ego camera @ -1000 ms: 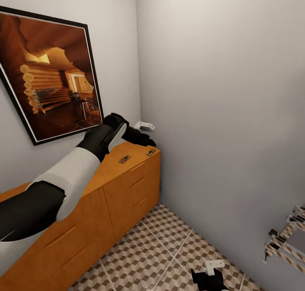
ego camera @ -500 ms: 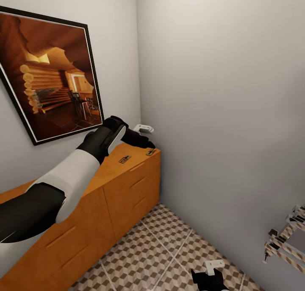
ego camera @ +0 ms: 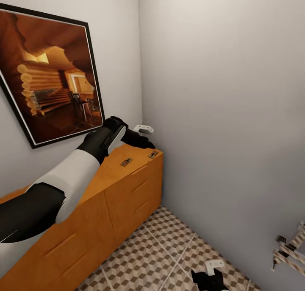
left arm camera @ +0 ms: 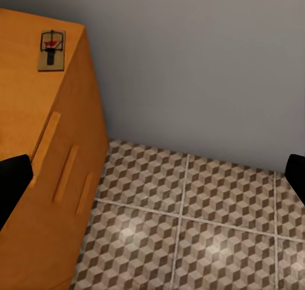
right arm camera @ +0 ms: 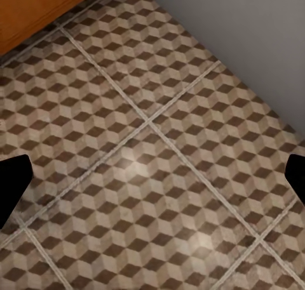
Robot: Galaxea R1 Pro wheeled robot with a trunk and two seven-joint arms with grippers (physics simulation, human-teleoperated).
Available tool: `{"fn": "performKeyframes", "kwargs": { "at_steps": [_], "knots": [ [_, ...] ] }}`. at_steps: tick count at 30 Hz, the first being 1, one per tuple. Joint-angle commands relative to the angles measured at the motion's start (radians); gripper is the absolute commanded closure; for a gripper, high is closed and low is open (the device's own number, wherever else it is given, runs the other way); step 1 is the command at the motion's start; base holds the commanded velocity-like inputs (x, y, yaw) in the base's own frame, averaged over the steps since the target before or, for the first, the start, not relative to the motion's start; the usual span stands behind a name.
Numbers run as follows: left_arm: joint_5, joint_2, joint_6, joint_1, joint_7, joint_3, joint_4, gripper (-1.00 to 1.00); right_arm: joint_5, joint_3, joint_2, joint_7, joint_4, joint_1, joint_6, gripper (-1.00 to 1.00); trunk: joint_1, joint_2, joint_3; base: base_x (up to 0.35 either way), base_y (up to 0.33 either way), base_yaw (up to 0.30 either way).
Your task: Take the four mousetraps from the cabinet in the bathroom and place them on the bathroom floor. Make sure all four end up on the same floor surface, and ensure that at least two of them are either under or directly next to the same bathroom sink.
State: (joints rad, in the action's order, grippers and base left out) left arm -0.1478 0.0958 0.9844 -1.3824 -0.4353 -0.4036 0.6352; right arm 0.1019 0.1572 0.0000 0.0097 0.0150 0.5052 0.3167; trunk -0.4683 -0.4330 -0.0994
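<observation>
The orange-brown cabinet (ego camera: 114, 197) runs along the left wall. Two small dark mousetraps lie on its top: one mousetrap (ego camera: 126, 162) further in, another mousetrap (ego camera: 153, 154) near the far corner. That corner mousetrap (left arm camera: 52, 49) lies flat beside the cabinet's edge (left arm camera: 70, 131) in the left wrist view. My left gripper (ego camera: 145, 143) hovers just above the far end of the cabinet top, open and holding nothing, its fingertips (left arm camera: 13, 182) spread wide. My right gripper (ego camera: 207, 279) hangs low over the cube-patterned bathroom floor (right arm camera: 159, 150), open and empty.
A framed picture (ego camera: 51, 74) hangs on the left wall above the cabinet. Grey walls (ego camera: 220, 91) close the corner behind and to the right. A pale frame-like object (ego camera: 290, 248) juts in at the right edge. Tiled floor (ego camera: 161, 248) lies between cabinet and wall.
The whole head view has shifted a little, so the camera moved. My left gripper stands slightly lower over the cabinet's far corner than before. The mousetraps lie where they were.
</observation>
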Motion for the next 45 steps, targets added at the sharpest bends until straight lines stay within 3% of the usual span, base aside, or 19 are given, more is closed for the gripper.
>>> {"fn": "performKeyframes", "kwargs": {
  "at_steps": [1, 19, 30, 40, 45],
  "knots": [
    [-0.010, -0.001, 0.005, -0.001, 0.005, -0.003, -0.001, -1.00, 0.010, 0.008, 0.000, 0.001, -0.001, 0.001, 0.004, -1.00, -0.001, -0.002, -0.002, 0.208, 0.083, 0.000],
    [-0.009, -0.001, 0.005, -0.001, 0.006, -0.003, -0.012, -1.00, 0.010, 0.008, 0.000, 0.000, -0.002, -0.006, -0.004, -1.00, -0.001, -0.002, -0.002, 0.201, 0.015, 0.000],
    [-0.009, -0.001, 0.005, -0.001, 0.006, -0.003, -0.012, -1.00, 0.011, 0.008, 0.002, 0.010, -0.003, -0.116, -0.130, -1.00, -0.001, -0.002, -0.002, 0.020, 0.000, 0.000],
    [-0.009, -0.004, 0.005, 0.001, 0.006, -0.003, -0.013, -1.00, 0.012, 0.008, 0.026, 0.039, -0.003, -0.224, -0.155, -1.00, -0.001, -0.002, -0.002, 0.001, 0.000, 0.000],
    [-0.009, -0.012, 0.005, 0.006, 0.005, -0.003, -0.011, -1.00, 0.012, 0.008, 0.033, 0.050, -0.003, -0.244, -0.172, -1.00, -0.001, -0.002, -0.002, 0.000, 0.000, 0.000]
  ]
}}
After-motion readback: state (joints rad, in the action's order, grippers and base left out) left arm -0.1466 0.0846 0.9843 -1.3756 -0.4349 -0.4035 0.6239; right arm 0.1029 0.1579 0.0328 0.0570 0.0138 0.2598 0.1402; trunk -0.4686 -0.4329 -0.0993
